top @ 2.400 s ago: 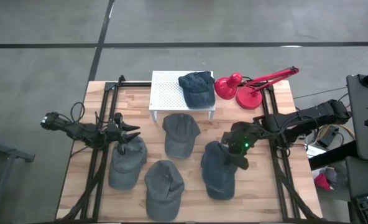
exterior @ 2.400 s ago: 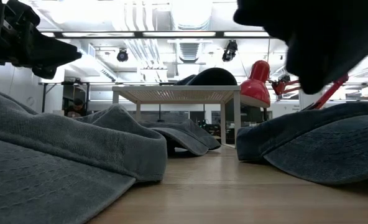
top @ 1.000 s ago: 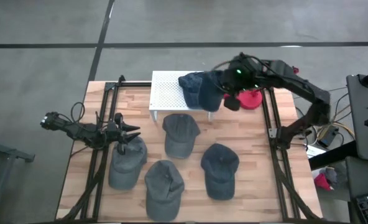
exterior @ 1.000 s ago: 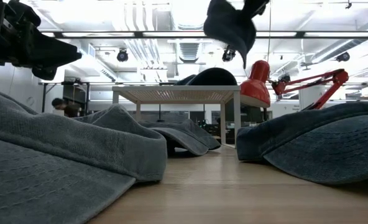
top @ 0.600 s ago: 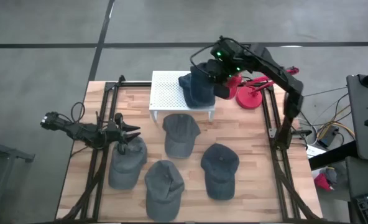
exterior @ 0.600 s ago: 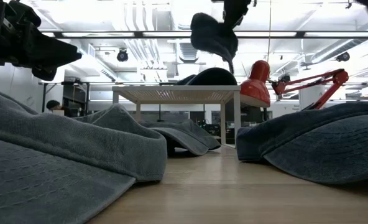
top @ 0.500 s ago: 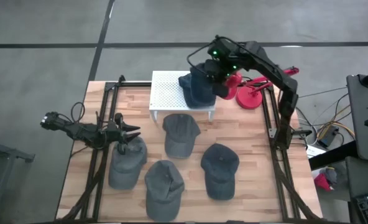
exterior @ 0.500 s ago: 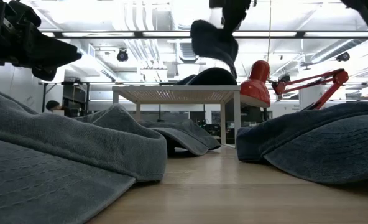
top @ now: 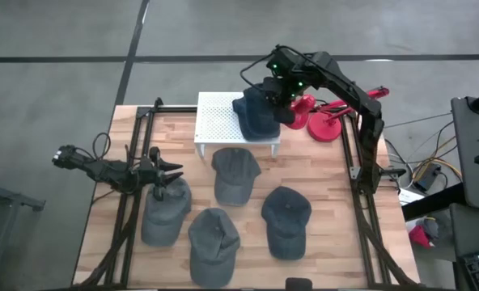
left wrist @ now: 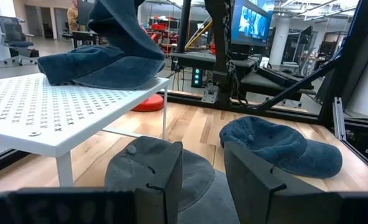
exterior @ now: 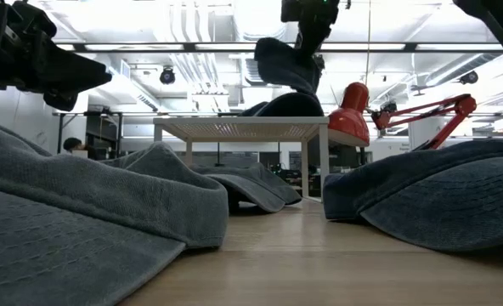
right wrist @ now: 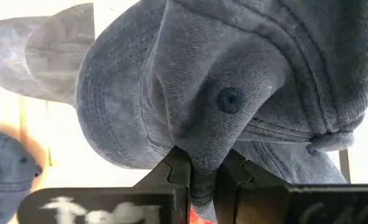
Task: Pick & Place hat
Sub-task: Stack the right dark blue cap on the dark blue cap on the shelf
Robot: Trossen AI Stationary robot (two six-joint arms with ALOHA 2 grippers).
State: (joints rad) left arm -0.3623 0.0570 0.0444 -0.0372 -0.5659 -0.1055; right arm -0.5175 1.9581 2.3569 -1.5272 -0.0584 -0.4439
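Right hand is up over the far end of the desk in the high view, pinched on a blue hat dangling above the white rack and the hat already on it, red lamp just beside. Low view has that hat's lower end down on the hat on the rack. Left wrist view shows the left hand with fingers apart, holding nothing, low over a hat; right wrist view shows fingers clamped on hat fabric.

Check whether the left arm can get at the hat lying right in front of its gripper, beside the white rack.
Probably yes. The left gripper has its fingers apart, pointing at that hat on the table, with nothing between them. The right gripper is over the rack.
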